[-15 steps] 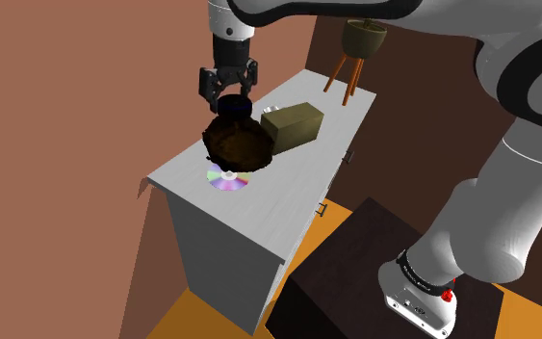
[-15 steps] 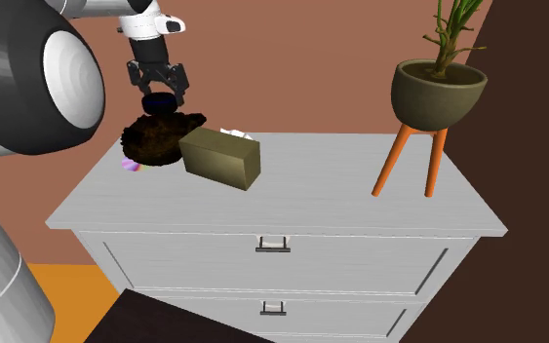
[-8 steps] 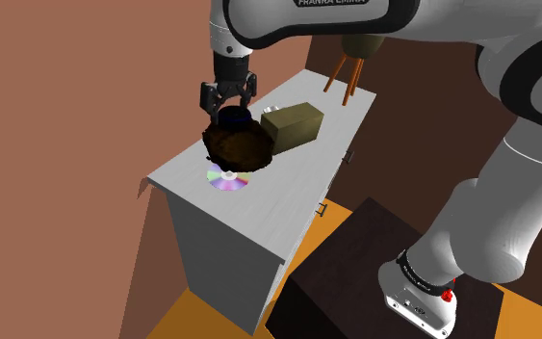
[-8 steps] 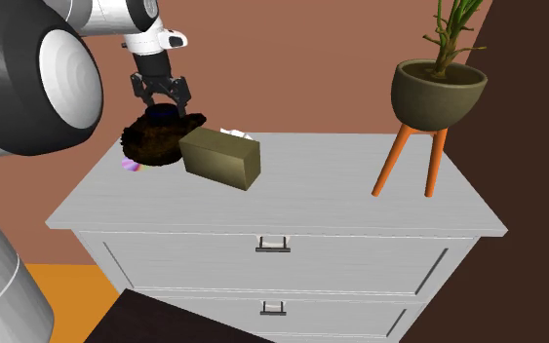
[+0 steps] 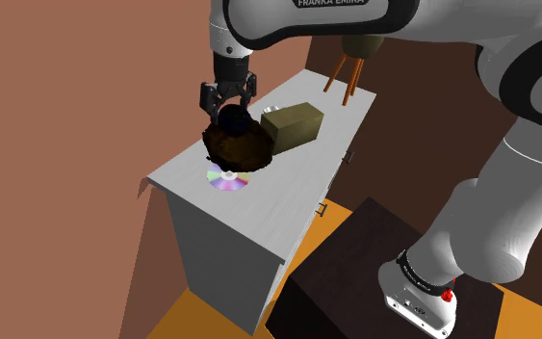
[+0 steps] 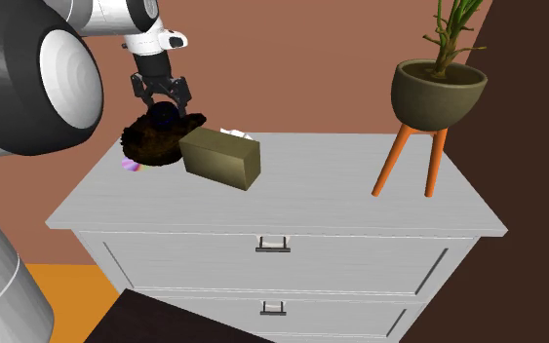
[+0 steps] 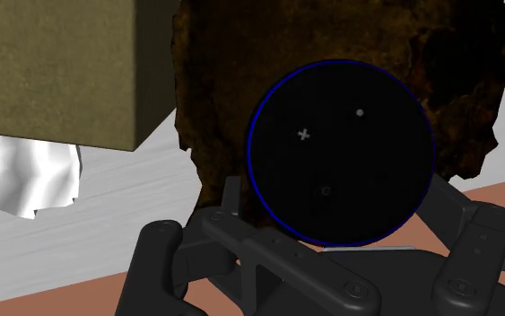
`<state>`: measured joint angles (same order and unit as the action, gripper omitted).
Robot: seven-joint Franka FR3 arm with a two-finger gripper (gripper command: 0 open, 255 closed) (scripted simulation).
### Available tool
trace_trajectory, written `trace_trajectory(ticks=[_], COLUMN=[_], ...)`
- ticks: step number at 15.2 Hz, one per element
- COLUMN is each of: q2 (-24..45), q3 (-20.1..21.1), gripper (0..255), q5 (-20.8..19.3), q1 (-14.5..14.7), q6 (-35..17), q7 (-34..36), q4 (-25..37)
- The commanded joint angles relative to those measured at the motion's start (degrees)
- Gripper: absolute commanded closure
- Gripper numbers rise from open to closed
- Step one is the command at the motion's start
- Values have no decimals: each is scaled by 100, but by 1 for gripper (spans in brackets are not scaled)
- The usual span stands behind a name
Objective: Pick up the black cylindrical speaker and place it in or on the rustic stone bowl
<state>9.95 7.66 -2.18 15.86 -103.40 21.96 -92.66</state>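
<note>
The black cylindrical speaker [image 5: 233, 121] [image 6: 165, 118] sits in the rough dark brown stone bowl [image 5: 245, 150] [image 6: 147, 142] at the near end of the white dresser [image 5: 288, 183]. My gripper [image 5: 228, 102] [image 6: 163, 99] hangs just above it, open, one finger on each side and neither touching it. In the wrist view the speaker's round top with a thin blue rim [image 7: 340, 153] lies over the bowl [image 7: 214, 99], with the black fingers [image 7: 165, 247] spread wider than it.
An olive-brown box [image 5: 294, 123] [image 6: 221, 159] stands right beside the bowl, with something white [image 7: 26, 175] behind it. A shiny disc [image 5: 227, 179] lies by the bowl. A potted plant on orange legs [image 6: 436, 97] stands at the dresser's other end. A dark block [image 5: 355, 260] sits under my base.
The gripper came down over the bowl with the speaker, then opened; the speaker dropped slightly and now rests in the bowl.
</note>
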Motion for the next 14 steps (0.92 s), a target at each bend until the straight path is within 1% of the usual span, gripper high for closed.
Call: trace_trajectory(ticks=[1,3,7,14], q2=[-1,-1,41,41], q3=[0,0,9,9], gripper=[0,0,0,0], q5=[0,0,-3,-3], q1=[0,0,17,17], q6=[0,0,746,746], q7=[0,0,-2,-2], q4=[1,1,789,789])
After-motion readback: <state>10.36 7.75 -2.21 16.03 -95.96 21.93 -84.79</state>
